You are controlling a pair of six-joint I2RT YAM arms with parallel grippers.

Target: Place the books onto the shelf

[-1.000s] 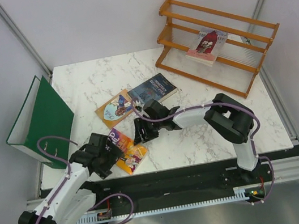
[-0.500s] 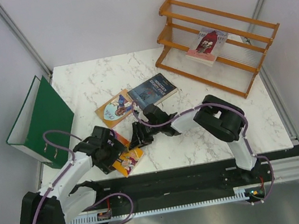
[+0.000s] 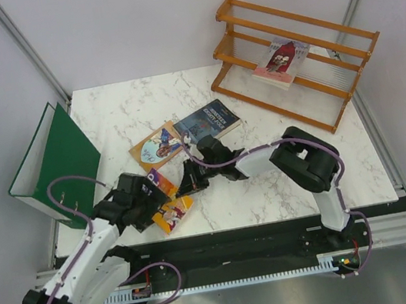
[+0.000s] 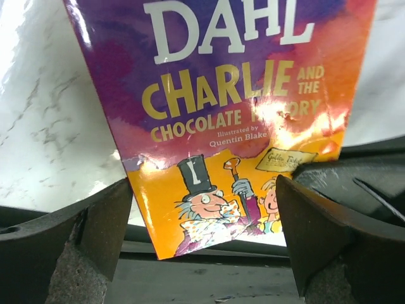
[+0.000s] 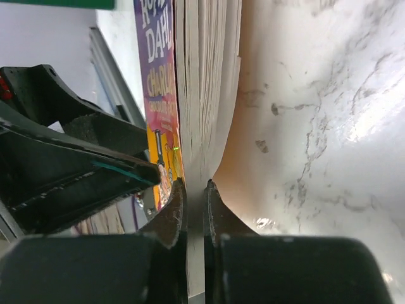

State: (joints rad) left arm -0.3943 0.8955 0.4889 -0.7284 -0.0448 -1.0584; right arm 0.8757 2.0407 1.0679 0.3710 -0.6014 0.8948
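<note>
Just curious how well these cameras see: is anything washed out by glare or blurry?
Left wrist view: glare on the glossy book blots part of its title, and the near fingers are soft. Right wrist view: the table shines white at right. Top view: evenly lit, sharp.

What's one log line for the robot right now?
right gripper: shut on purple-and-yellow book | left gripper: open over it | shelf: holds reddish book

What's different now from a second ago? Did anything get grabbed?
The right tool nudged closer to the purple-and-yellow book and squeezed shut on its page edge. The left tool stayed wide open around that book, shifting only a little. The tan book, dark blue book, green binder and the pink book on the shelf did not move.
</note>
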